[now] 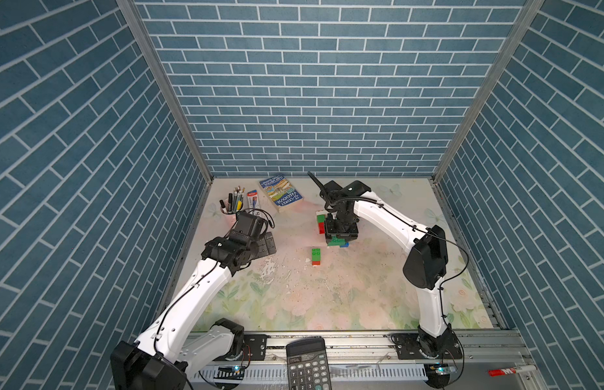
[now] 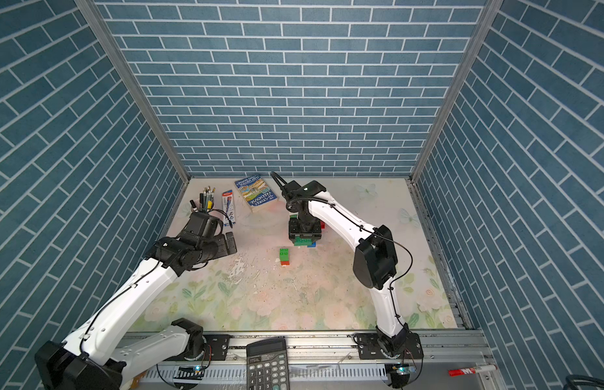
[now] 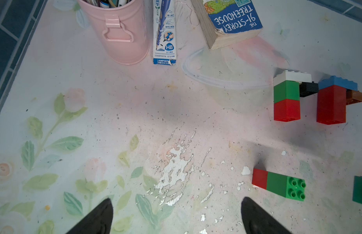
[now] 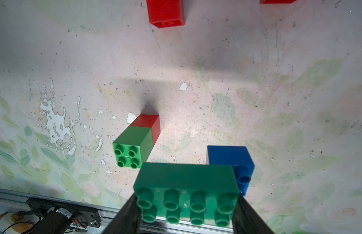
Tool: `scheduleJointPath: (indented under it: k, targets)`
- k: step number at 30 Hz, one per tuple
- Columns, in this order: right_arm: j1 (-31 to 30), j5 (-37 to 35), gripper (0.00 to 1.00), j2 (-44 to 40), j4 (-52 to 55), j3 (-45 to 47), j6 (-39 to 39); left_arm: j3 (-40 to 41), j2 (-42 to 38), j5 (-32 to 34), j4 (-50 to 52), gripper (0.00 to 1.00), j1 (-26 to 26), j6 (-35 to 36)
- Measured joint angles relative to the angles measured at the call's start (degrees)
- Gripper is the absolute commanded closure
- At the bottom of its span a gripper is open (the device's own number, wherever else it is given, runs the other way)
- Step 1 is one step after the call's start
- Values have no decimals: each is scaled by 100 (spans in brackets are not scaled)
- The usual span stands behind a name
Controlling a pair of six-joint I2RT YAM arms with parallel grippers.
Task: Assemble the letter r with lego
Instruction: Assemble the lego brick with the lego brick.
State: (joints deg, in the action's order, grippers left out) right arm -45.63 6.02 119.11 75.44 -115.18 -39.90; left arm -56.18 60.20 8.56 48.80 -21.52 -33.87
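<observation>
Open tabletop [image 1: 294,304] spreads from centre toward 6 o'clock; cup [image 3: 119,36], pencil box [image 3: 165,34] and book [image 3: 232,20] crowd the 11 o'clock edge. The left tool [image 3: 177,199], jaws wide apart, hovers at 9 o'clock. The right tool [image 4: 186,202], pointing down, clamps a green oblong brick [image 4: 186,178] near the green-red pair [image 1: 316,256] at centre.

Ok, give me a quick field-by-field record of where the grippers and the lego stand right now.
left gripper: open, empty, above bare mat
right gripper: shut on green oblong brick
green-red pair: standing upright on the mat, clear of both grippers
blue brick: right beside the held brick; contact unclear
white-green-red stack: on the mat, black brick at its side
blue-red stack: next to that stack, brown brick at its side
letter r: not formed yet; pieces separate
</observation>
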Motion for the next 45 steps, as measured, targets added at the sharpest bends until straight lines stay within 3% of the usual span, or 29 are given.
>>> scheduleJointPath:
  k: [14,45]
  targets:
    - [-518,-87,89,684,205,-807,-544,249,-302,-546,-39,1,66,446]
    - [-601,-98,90,1119,435,-1108,-785,391,-234,-1019,-264,1,254,778]
